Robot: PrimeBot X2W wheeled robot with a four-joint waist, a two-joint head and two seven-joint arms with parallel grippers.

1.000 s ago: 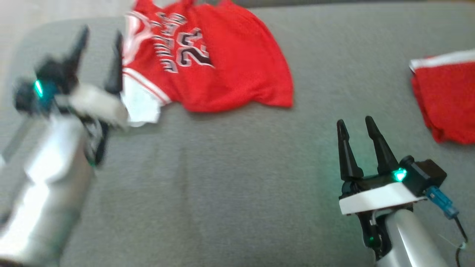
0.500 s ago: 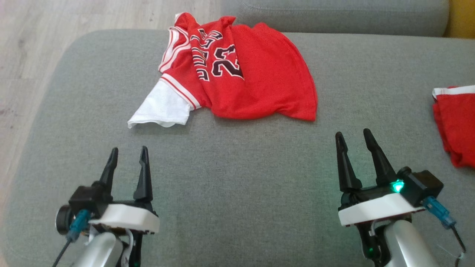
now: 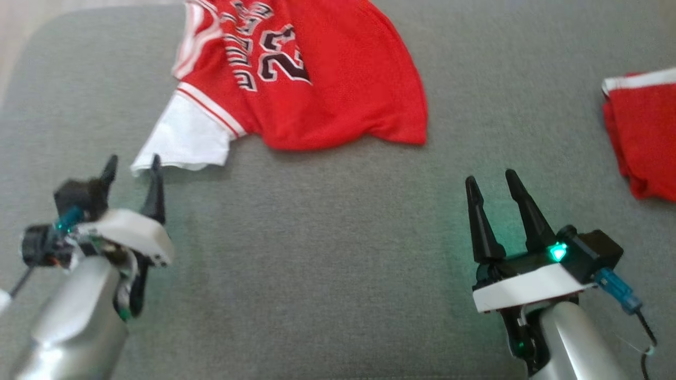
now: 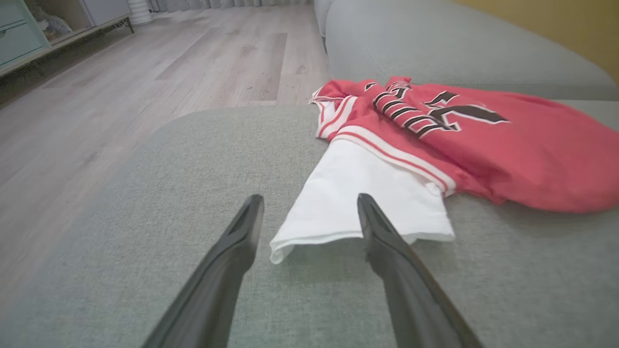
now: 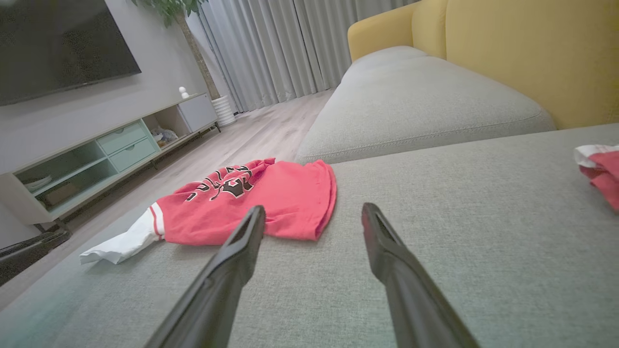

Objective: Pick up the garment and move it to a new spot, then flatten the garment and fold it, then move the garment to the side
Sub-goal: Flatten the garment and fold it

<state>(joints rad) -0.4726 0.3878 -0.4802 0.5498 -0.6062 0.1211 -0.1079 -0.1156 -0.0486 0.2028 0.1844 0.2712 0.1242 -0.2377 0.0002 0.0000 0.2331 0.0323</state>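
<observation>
The garment (image 3: 317,74) is a red jersey with black-and-white lettering and a white sleeve (image 3: 182,140), lying crumpled at the far left of the grey sofa seat (image 3: 327,253). My left gripper (image 3: 132,166) stands open just short of the sleeve's hem; in the left wrist view the white sleeve (image 4: 358,203) lies right ahead between my open fingers (image 4: 242,237), and the garment (image 4: 508,150) spreads beyond it. My right gripper (image 3: 488,182) is open and empty over bare cushion, nearer than the jersey's hem. In the right wrist view the garment (image 5: 271,203) lies ahead to the left.
A second red garment with white trim (image 3: 641,137) lies at the seat's right edge, also seen as red cloth (image 5: 599,169). A wooden floor (image 4: 145,72) lies beyond the seat's left edge. The sofa backrest cushion (image 5: 420,106) and a yellow sofa (image 5: 532,48) rise behind.
The head camera has tilted down, so the whole picture shifted. My left gripper has come forward toward the white sleeve's hem. The right gripper holds its place and the garment lies as before.
</observation>
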